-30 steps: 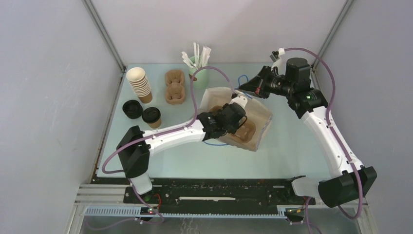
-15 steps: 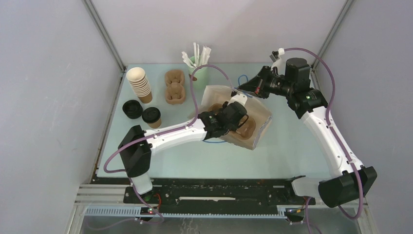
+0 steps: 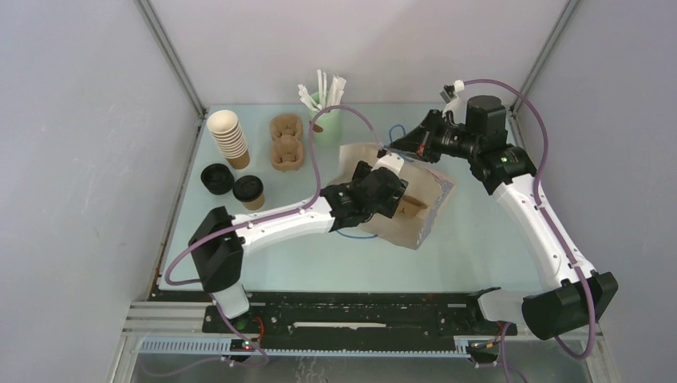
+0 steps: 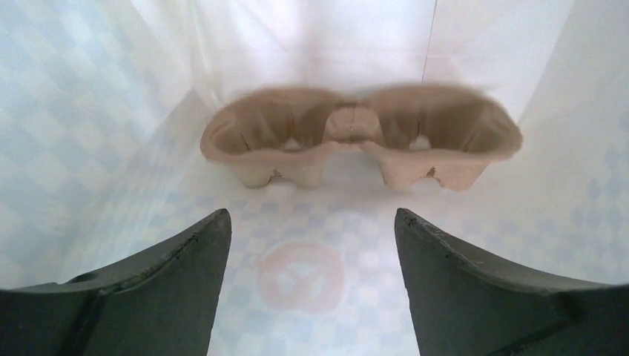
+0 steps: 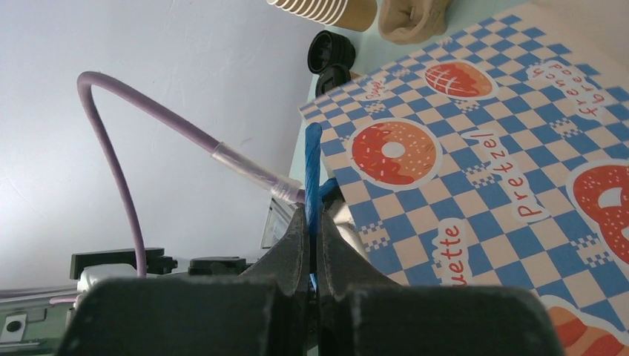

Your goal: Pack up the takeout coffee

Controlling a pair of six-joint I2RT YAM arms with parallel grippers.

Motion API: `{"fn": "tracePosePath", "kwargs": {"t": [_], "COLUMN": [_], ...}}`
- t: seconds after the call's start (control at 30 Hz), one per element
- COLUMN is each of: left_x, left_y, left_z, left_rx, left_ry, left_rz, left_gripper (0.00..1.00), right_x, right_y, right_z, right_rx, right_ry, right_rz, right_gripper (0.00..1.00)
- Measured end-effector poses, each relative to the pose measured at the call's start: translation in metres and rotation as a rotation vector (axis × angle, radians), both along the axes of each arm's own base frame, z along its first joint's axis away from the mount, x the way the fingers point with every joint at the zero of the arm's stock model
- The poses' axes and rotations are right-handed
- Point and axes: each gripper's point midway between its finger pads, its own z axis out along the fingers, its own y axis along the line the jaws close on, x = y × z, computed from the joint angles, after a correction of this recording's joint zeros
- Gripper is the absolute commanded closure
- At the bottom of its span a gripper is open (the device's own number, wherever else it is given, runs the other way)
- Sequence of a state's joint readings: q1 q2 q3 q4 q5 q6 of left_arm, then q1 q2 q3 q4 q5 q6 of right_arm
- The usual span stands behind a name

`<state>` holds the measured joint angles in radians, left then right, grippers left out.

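One takeout coffee, a brown cup with a black lid, stands at the table's left, far from both grippers. A blue-checked paper bag lies at the centre. My left gripper reaches into its mouth. In the left wrist view this gripper is open and holds nothing. A brown two-cup carrier rests on the bag's floor just ahead of it, apart from the fingers. My right gripper is shut on the bag's blue handle, holding the bag open at its far side.
A loose black lid lies beside the coffee. A stack of lidless cups stands behind it. More carriers and a green cup of stirrers are at the back. The left arm's purple cable arcs over the bag.
My left gripper has opened and let go of the carrier, which now sits inside the bag. The right gripper has stayed still, shut on the handle, holding the bag's far side.
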<state>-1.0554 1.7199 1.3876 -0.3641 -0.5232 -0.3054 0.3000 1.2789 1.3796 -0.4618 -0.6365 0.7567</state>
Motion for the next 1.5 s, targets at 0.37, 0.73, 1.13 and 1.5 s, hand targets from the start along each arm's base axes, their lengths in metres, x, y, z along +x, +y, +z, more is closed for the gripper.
{"fn": "tracePosePath", "kwargs": {"t": [0.37,0.73,1.13,1.5], "left_x": [-0.040,-0.080,-0.082,-0.070], "left_y": [0.014,0.082,0.123,0.094], "left_z": [0.057,0.098,0.064,0.038], "left_rx": [-0.144,-0.263,-0.382,-0.428], "left_ry": [0.018,0.253,0.545,0.639], "left_rz": [-0.152,0.033,0.272,0.265], "left_gripper": [0.14,0.07,0.17,0.78], "right_x": [0.004,0.005,0.006,0.007], "right_y": [-0.012,-0.012,-0.007,-0.008], "right_z": [-0.005,-0.005,-0.006,-0.007], "right_rx": [-0.009,-0.008,-0.007,-0.008], "right_ry": [0.020,0.017,0.018,0.020], "right_rz": [-0.018,-0.019,-0.010,-0.013], "right_gripper": [1.00,1.00,1.00,1.00]}}
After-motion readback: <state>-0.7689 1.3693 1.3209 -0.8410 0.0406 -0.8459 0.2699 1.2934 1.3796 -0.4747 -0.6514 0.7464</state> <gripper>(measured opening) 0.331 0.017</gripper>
